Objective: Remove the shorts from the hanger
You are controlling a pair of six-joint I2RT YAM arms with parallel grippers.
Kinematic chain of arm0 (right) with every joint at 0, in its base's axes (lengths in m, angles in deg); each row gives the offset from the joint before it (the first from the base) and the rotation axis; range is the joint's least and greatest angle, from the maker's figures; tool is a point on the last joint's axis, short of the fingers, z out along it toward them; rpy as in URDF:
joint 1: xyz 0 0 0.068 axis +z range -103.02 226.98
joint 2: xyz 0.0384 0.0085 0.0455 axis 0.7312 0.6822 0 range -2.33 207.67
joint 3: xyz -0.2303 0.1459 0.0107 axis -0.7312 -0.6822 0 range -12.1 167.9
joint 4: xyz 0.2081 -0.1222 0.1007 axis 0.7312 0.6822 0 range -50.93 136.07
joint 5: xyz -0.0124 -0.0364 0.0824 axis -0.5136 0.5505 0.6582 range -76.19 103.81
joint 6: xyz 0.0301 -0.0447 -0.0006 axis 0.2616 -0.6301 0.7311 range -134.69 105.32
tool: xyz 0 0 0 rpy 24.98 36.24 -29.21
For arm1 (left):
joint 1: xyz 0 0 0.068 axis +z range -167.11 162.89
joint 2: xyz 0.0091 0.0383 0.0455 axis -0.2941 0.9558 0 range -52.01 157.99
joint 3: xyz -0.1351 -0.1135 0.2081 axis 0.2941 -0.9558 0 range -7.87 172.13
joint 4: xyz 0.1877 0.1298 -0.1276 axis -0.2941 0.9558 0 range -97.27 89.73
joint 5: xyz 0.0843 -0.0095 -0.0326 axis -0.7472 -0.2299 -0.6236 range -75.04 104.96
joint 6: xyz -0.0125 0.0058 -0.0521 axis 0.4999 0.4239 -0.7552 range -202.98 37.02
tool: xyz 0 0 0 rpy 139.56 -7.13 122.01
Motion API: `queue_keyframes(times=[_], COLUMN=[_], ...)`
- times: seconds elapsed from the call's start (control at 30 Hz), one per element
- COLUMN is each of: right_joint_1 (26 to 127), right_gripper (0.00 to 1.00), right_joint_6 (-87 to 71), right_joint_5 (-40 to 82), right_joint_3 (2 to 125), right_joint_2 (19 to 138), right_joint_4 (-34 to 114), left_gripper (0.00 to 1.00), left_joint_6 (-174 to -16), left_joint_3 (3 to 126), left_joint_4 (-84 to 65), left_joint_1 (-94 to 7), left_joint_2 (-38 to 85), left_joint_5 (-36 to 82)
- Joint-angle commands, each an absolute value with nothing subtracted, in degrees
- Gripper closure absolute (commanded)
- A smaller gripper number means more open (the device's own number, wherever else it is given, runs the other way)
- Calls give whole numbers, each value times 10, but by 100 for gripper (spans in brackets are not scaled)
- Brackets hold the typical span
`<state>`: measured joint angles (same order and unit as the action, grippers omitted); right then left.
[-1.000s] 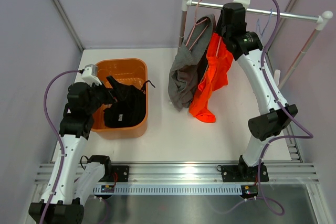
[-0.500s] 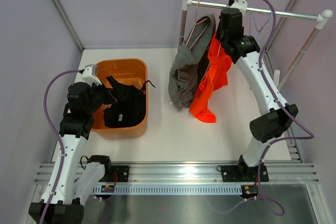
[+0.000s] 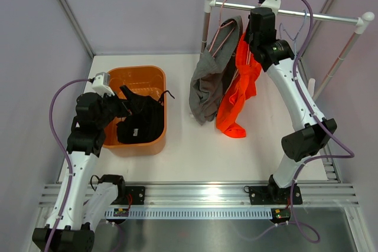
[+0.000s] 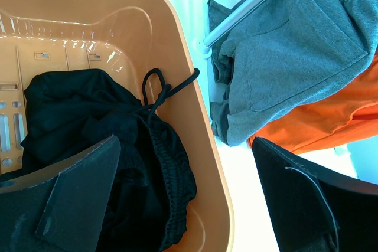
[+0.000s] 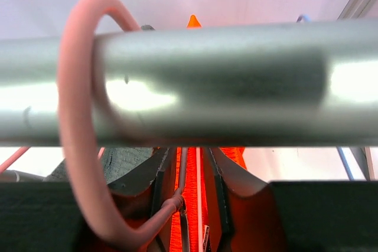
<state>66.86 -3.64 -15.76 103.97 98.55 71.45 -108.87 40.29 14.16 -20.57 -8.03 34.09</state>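
Observation:
The orange shorts [image 3: 236, 92] hang from a hanger on the metal rail [image 3: 331, 17], next to the grey shorts [image 3: 207, 87] on a pink hanger [image 3: 221, 33]. My right gripper [image 3: 251, 42] is up just under the rail, closing on the orange shorts' waistband [image 5: 231, 155]. In the right wrist view the gripper [image 5: 190, 216] has orange fabric and a hanger wire between its fingers, behind the rail [image 5: 236, 81] and the pink hook [image 5: 77, 146]. The black shorts [image 3: 140, 123] lie in the orange bin [image 3: 147, 74]. My left gripper [image 3: 121, 109] hangs open and empty above them [image 4: 195, 205].
An empty pale wire hanger [image 3: 295, 28] hangs on the rail right of my right arm. The rail's white posts [image 3: 208, 10] stand at the back. The bin's rim [image 4: 195, 116] lies between the left gripper and the hanging grey shorts [image 4: 295, 45].
My right gripper has shifted slightly at the rail, and the orange shorts have swung a little to the right. The left arm has not moved.

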Motion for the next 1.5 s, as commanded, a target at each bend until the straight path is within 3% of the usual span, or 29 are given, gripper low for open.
queue_keyframes(times=[0.0,0.23,0.4,0.97,1.2,1.33,1.47], right_joint_1=[673,673,673,674,673,673,673], right_gripper=[70,82,100,100,100,100,100], right_joint_6=[-47,-51,-50,-57,-48,-38,-24], right_joint_5=[-176,-170,-164,-92,-40,-17,0], right_joint_3=[1065,1087,1095,1194,1151,1074,999], right_joint_2=[973,988,987,941,875,808,734], right_joint_4=[690,704,718,818,865,869,887], left_gripper=[1,1,1,1,1,1,1], left_joint_6=[-1080,-1079,-1079,-1073,-1057,-1034,-1010], left_joint_3=[399,399,399,407,430,479,550], left_joint_4=[138,138,138,136,132,157,194], left_joint_1=[-204,-204,-204,-204,-220,-307,-427], left_joint_2=[-83,-82,-82,-70,-59,-60,-43], left_joint_5=[357,356,356,373,397,332,190])
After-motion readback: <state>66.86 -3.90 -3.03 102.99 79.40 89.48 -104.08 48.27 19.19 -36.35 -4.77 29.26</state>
